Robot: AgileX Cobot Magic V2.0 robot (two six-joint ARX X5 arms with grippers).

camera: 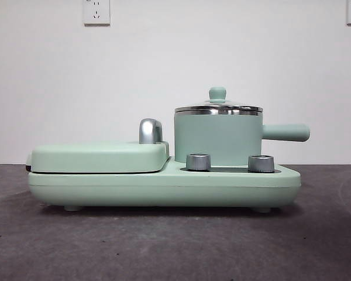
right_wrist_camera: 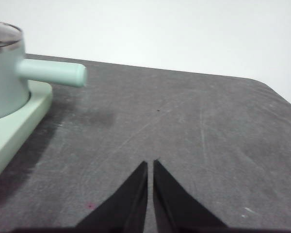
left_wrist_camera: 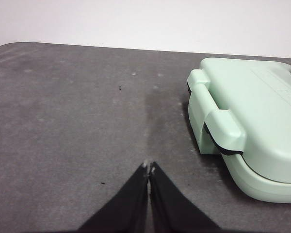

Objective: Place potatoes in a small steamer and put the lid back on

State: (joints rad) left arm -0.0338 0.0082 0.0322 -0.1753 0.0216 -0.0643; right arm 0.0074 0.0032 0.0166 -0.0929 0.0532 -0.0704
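The small steamer [camera: 218,138], a mint-green pot with a steel rim and a straight side handle [camera: 285,132], stands on the right half of the appliance. The glass lid [camera: 218,108] with its mint-green knob rests on the pot. The right wrist view shows the steamer [right_wrist_camera: 5,80] with its handle pointing toward bare table. No potatoes show in any view. My left gripper [left_wrist_camera: 149,168] is shut and empty over the bare table beside the grill end. My right gripper [right_wrist_camera: 150,163] is shut and empty, away from the pot's handle. Neither gripper shows in the front view.
A mint-green appliance base [camera: 164,186] with two steel dials [camera: 198,162] carries a flat hinged grill cover [camera: 99,157] with a chrome handle [camera: 150,131] on its left half. The grill end [left_wrist_camera: 252,131] is near my left gripper. Dark grey table [camera: 164,246] lies all around.
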